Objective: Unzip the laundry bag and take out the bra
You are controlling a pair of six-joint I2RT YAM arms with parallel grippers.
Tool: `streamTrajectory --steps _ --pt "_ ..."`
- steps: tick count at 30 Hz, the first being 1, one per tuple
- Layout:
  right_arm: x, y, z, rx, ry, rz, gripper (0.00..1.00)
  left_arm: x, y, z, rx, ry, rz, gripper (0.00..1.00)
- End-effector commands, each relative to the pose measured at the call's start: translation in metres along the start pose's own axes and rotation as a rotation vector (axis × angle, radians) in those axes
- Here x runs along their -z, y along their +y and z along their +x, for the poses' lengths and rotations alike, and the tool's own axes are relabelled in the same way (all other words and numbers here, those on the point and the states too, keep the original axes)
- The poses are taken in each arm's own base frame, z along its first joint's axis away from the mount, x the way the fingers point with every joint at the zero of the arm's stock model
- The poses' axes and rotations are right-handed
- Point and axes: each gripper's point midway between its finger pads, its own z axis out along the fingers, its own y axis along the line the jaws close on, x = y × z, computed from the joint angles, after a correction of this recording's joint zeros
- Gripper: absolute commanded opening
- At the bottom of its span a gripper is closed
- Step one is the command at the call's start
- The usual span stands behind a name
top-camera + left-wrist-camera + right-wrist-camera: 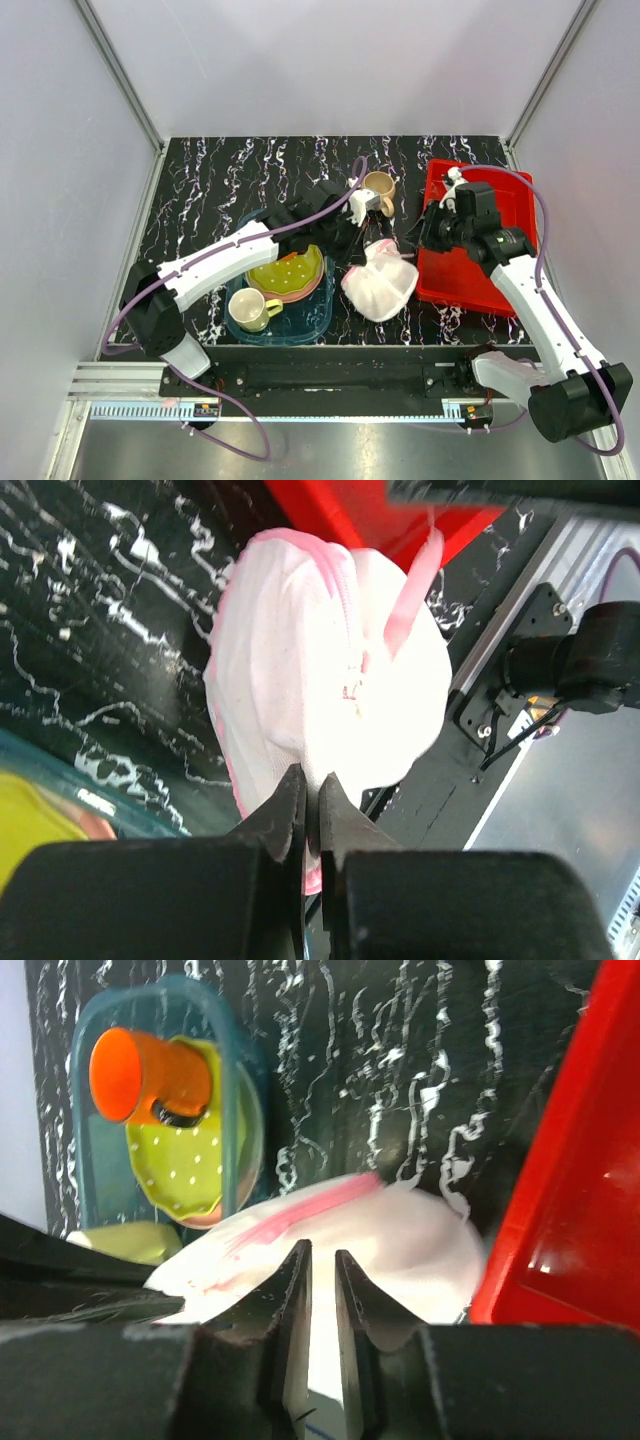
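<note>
The laundry bag (382, 285) is a white mesh pouch with pink edging, held up above the dark marbled table between the teal tray and the red tray (455, 280). My left gripper (368, 240) is shut on the bag's near edge, as the left wrist view shows (312, 780). In that view a pink strip (412, 600) sticks out from the bag (300, 660) toward my right gripper. My right gripper (418, 240) is at the bag's top, its jaws almost closed with nothing between them in the right wrist view (322, 1250). The bra is hidden.
A teal tray (310, 325) holds a yellow-green plate (285, 270) and a yellow-green mug (250, 310). A tan mug (379, 188) stands behind the bag. An orange cup (140, 1075) lies on the plate. The red tray's wall (570, 1190) is right of my right gripper.
</note>
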Motion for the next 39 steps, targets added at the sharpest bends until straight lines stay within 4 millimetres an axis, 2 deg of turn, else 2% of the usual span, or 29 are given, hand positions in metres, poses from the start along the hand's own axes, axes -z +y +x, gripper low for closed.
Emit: streamTrajectory --steps 1,4,7,14,16,19,22,28,33,37,38,39 --pt "0.004 -0.009 -0.015 0.026 -0.059 0.027 0.24 0.027 -0.005 0.001 -0.007 0.003 -0.004 0.00" --pt "0.001 0.005 -0.009 0.032 -0.028 -0.065 0.26 0.024 -0.005 0.000 -0.005 0.006 0.001 0.00" --pt "0.001 0.013 -0.005 0.052 0.003 -0.121 0.33 0.023 -0.006 -0.002 -0.006 0.007 0.004 0.00" --pt "0.021 0.048 0.004 0.143 0.023 -0.301 0.35 0.022 -0.004 -0.003 -0.004 0.006 -0.006 0.00" --pt "0.024 0.060 0.014 0.163 0.043 -0.329 0.36 0.021 -0.003 -0.004 0.005 0.004 -0.012 0.00" --pt "0.019 0.064 0.024 0.132 0.080 -0.320 0.42 0.018 -0.002 -0.007 0.021 -0.001 -0.022 0.00" --pt "0.004 0.065 0.041 0.079 0.146 -0.303 0.43 0.014 -0.001 -0.008 0.039 0.006 -0.023 0.00" --pt "-0.020 0.052 0.048 -0.038 0.159 -0.223 0.40 0.013 0.000 -0.009 0.051 0.003 -0.031 0.00" --pt "-0.026 0.056 0.046 -0.049 0.156 -0.232 0.39 0.013 0.000 -0.010 0.050 0.003 -0.033 0.00" --pt "-0.025 0.059 0.040 -0.048 0.134 -0.231 0.29 0.013 0.001 -0.009 0.053 0.004 -0.036 0.00" --pt "-0.025 0.058 0.039 -0.050 0.128 -0.226 0.21 0.013 0.001 -0.009 0.053 0.005 -0.037 0.00" --pt "-0.023 0.058 0.037 -0.051 0.117 -0.225 0.18 0.013 0.001 -0.008 0.055 0.006 -0.037 0.00"
